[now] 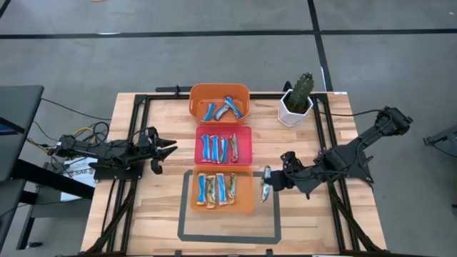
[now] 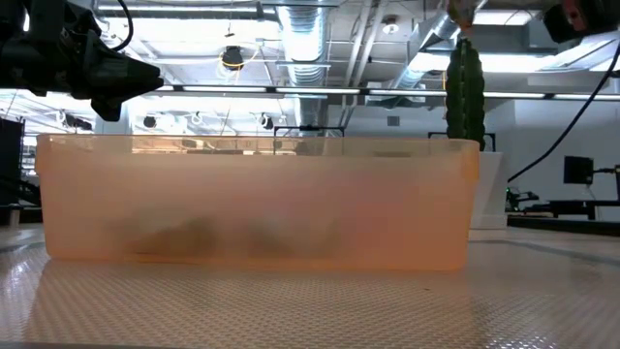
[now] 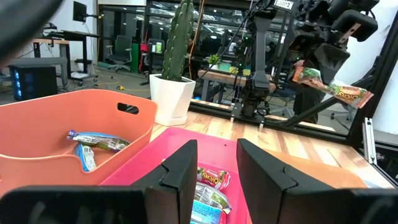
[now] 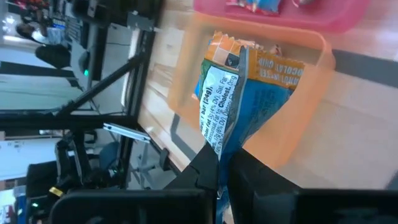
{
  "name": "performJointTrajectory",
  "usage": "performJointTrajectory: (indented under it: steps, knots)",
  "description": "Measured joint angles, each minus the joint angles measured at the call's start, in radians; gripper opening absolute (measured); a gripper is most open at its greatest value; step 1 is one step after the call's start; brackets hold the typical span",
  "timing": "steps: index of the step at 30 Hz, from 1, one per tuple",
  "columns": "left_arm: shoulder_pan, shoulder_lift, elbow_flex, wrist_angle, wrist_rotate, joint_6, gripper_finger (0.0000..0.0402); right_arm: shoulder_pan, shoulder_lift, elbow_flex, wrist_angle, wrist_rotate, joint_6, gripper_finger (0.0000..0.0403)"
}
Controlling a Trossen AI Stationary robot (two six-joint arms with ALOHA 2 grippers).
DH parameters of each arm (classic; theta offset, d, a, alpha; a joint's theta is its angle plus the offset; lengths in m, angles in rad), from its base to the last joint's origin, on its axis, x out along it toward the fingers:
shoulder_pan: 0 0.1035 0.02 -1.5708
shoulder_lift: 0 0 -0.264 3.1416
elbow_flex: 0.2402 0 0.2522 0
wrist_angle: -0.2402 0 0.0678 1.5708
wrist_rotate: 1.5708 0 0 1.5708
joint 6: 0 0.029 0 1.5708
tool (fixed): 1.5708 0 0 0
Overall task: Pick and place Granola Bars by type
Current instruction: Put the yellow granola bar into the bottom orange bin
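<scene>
My right tool (image 1: 265, 187) hangs just right of the near orange tray (image 1: 245, 202), its dark fingers pinching a crinkled foil granola bar (image 4: 239, 99), orange and blue with white print, held clear of the slatted wooden table (image 1: 307, 221). That near tray, a smooth rounded plastic rectangle, holds a row of slim wrapped bars (image 1: 218, 190), some blue-and-white, some brownish; through its translucent wall in the low view they are only dim smudges, so I may be misjudging the count. Behind it the pink-red tray (image 1: 246, 137) carries more bars (image 1: 218, 148) lying side by side. My left tool (image 1: 163, 150) waits left of the pink-red tray, fingers spread and empty. Farthest, a second orange tray (image 1: 198, 93) holds a few bars (image 1: 223, 109), with a ribbed cactus (image 1: 303, 87) in a faceted white pot (image 1: 292, 113) to its right.
</scene>
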Motion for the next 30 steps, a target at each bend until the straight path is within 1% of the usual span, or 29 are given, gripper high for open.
performJointTrajectory:
  steps: [4, 7, 10, 16, 22, 26, 30]
  knots:
    - [0.000, 0.000, 0.000, 0.000, 0.000, 0.000, 0.0105, -0.039, 0.014, 0.000, 0.048, -0.005, -0.050, 0.0007]
    - [0.000, 0.000, 0.000, 0.000, 0.000, 0.000, 0.0105, -0.076, 0.040, 0.000, 0.128, -0.012, -0.101, 0.0007]
    - [0.000, 0.000, 0.000, 0.000, 0.000, 0.000, 0.0105, -0.120, 0.082, 0.008, 0.205, -0.070, -0.163, 0.0007]
    - [0.000, 0.000, 0.000, 0.000, 0.000, 0.000, 0.0105, -0.199, 0.182, 0.086, 0.308, -0.161, -0.284, 0.0007]
    - [0.000, 0.000, 0.000, 0.000, 0.000, 0.000, 0.0105, -0.253, 0.247, 0.185, 0.314, -0.219, -0.392, 0.0007]
    - [0.000, 0.000, 0.000, 0.000, 0.000, 0.000, 0.0105, -0.266, 0.251, 0.198, 0.310, -0.238, -0.411, 0.0007]
    - [0.000, 0.000, 0.000, 0.000, 0.000, 0.000, 0.0105, -0.277, 0.251, 0.198, 0.269, -0.246, -0.411, 0.0007]
